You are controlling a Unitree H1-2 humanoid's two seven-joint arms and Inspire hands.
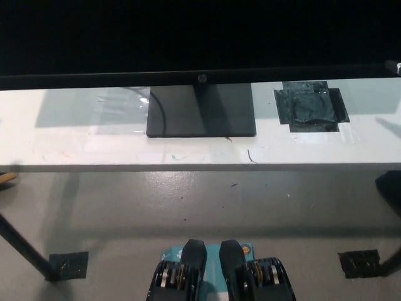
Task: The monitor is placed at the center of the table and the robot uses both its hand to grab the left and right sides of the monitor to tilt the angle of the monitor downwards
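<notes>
Head view, steep down. Monitor (pixel 200 31) stands mid-table, dark screen filling the top of the frame, its lower bezel running the full width. Its stand base (pixel 200 111) sits flat on the white table (pixel 62 150), with a cable (pixel 161 106) trailing over the base's left part. Left hand: not in view, so grip state unknown. Right hand: not clearly in view; a small pale shape (pixel 396 67) at the frame's right edge, touching or just beside the bezel's right end, may be part of it. Cannot tell whether it is released, clenched or grasping. If so, the monitor lies directly inboard of that hand, and the black tape patch (pixel 310 108) lies below and inboard of it on the table. Judgement: approach stage, tilt not yet begun, neither side confirmed held. Risks from here: both grasp points fall outside the camera's field, so a missed or one-sided grip would go unseen. Pushing with one hand only would likely swivel or slide the monitor rather than tilt it. Force applied low on the bezel may lift the base's rear edge. Uneven pull could tip the monitor toward the table's front edge or drag the cable.
</notes>
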